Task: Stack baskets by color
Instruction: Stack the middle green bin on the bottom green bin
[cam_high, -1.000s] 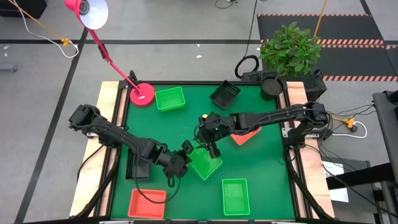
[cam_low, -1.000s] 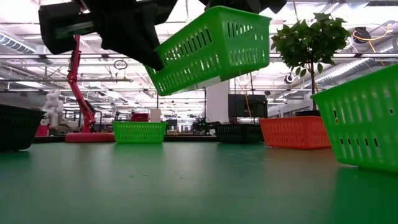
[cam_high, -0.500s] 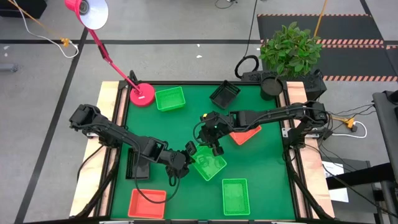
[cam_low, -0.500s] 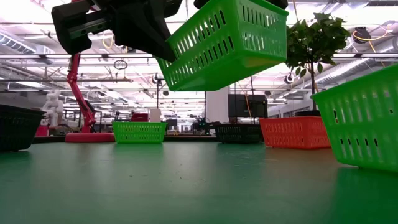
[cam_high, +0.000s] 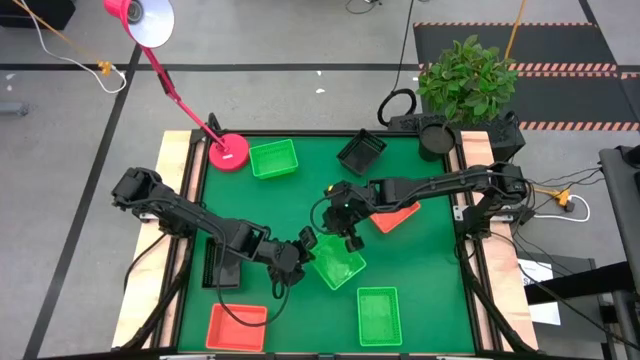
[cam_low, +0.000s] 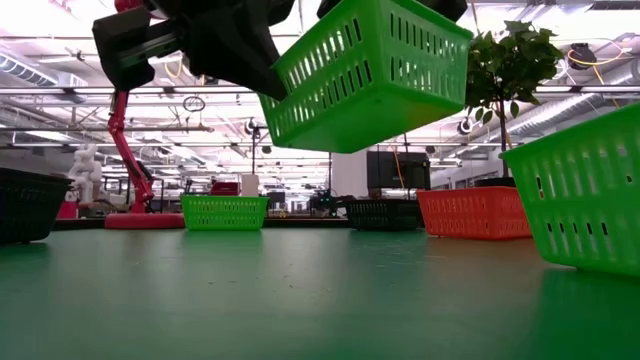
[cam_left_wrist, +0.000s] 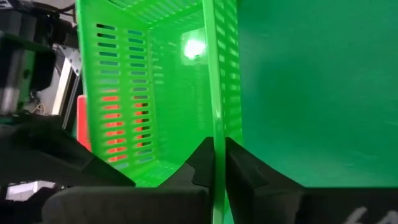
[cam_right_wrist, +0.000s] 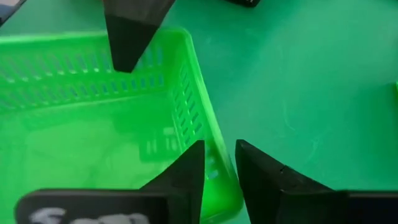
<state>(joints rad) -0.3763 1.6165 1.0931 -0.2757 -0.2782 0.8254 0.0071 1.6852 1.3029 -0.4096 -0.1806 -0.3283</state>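
Green basket (cam_high: 338, 264) airborne, left gripper pinching its rim, right gripper closing on it

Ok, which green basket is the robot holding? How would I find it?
Look at the middle of the green table, where the two dark arms meet. The green basket there hangs tilted in the air, with the left gripper pinching a wall and the right gripper still closing on another. The other two green baskets sit flat on the table, untouched.
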